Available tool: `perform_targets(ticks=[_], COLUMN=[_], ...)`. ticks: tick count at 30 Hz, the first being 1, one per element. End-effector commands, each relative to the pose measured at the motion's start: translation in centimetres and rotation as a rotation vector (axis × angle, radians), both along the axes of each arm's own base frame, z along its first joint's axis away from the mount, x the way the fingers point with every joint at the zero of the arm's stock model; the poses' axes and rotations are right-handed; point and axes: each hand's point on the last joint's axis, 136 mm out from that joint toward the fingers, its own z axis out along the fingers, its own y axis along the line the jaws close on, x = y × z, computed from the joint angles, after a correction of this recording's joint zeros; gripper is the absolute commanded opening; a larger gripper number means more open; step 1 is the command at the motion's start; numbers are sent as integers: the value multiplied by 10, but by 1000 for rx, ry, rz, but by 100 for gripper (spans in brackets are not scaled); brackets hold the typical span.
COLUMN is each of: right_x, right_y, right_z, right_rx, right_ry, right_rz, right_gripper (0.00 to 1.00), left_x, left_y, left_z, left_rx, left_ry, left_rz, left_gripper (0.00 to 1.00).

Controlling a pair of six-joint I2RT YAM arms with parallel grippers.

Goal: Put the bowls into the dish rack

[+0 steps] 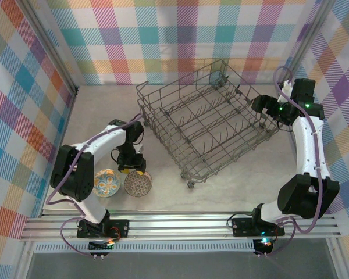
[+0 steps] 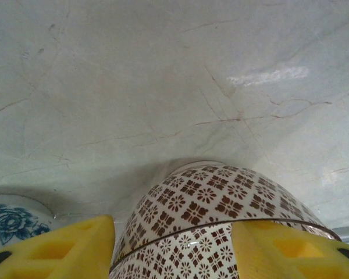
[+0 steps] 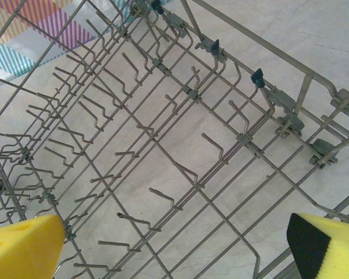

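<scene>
Left gripper (image 2: 171,235) straddles the brown-patterned bowl (image 2: 203,200), one yellow pad at each side of the rim. Cannot tell if it is clamped. Floral bowl (image 2: 11,221) lies just outside its left pad. Right gripper (image 3: 174,247) stands spread wide, with the dish rack (image 3: 163,133) tines directly beneath it.

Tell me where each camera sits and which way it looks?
Top camera: high behind the robot, looking down at the table, dish rack, brown-patterned bowl and floral bowl; left arm and right arm show.
Left wrist camera: on the left arm, looking down at the brown-patterned bowl; left claw with yellow fingers shows.
Right wrist camera: on the right arm, looking down into the dish rack; right claw with yellow fingers shows.
Shared: top and right wrist see the dish rack.
</scene>
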Motion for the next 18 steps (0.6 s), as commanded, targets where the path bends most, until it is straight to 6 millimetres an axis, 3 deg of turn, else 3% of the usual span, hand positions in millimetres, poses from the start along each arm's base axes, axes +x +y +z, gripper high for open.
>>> perform_targets(ticks=[1,8,18], right_x=[2,0,-8], right_y=[5,7,7], right_z=[4,6,7], right_rx=[8,20,13], right_ry=[-23,-28,-31], right_rz=[24,27,19], right_gripper=[99,99,99], left_x=[-2,-7,-2], left_y=[0,-7,-8], left_z=[-4,-14,-10], left_rx=[10,3,-12], left_ry=[-12,-2,-59], left_rz=[36,67,77], left_gripper=[53,44,27])
